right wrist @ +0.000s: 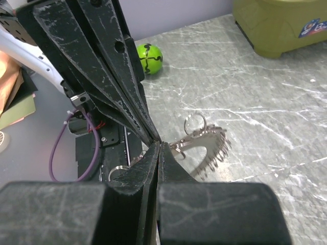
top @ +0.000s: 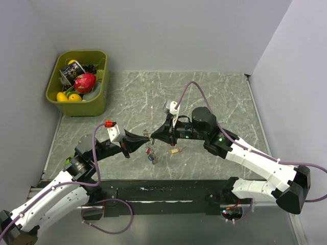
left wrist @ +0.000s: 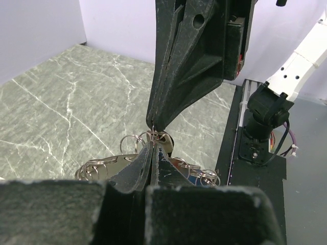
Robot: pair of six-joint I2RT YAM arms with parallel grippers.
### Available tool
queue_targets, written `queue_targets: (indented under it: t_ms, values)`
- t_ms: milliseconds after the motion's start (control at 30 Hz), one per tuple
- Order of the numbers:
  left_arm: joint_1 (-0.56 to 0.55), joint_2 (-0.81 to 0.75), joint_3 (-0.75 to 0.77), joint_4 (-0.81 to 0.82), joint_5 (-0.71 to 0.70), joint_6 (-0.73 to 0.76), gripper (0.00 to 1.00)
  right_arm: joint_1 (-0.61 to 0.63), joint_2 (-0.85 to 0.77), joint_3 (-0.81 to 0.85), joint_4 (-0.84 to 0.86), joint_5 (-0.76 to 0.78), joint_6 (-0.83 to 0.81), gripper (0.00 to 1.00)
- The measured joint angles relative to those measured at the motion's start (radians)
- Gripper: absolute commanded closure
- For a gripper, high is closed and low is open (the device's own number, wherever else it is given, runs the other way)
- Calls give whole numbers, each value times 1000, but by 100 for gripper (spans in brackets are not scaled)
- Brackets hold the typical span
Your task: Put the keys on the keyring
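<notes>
Top external: shows left gripper (top: 144, 137) and right gripper (top: 155, 136) meeting tip to tip mid-table, somewhat toward the near edge, both clamped shut, apparently on the keyring (top: 151, 152) dangling just below the tips. Leaves a tan key (top: 175, 150) loose on the marble just right of them. Risks a slip under any pull or twist, dropping the ring or losing the gap before threading. Reveals from both wrists the spiky grey keys (right wrist: 213, 152) strung round the ring; hides the tan key there.
</notes>
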Motion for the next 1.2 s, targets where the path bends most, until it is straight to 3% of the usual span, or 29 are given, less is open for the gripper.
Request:
queue_targets:
  t_ms: [767,800,867,900,1000,1100,1200]
  values:
    - [0,-49,-19,46,3,-5,99,0,-14,-9,-10,12,5,100]
    - [0,-49,-21,51,4,-6,99,0,-15,-10,-10,10,6,96]
    - [0,-51,-25,60,6,-10,99,0,-20,-13,-9,7,7,83]
    - [0,-51,-26,63,6,-11,99,0,-24,-17,-6,6,9,70]
    - [0,-53,-26,80,18,-16,99,0,-57,-48,-7,24,6,52]
    - [0,-54,-26,96,29,-19,99,-3,-106,-77,-10,46,-2,41]
    - [-1,-54,-26,110,37,-21,99,-3,-157,-95,-5,53,-10,39]
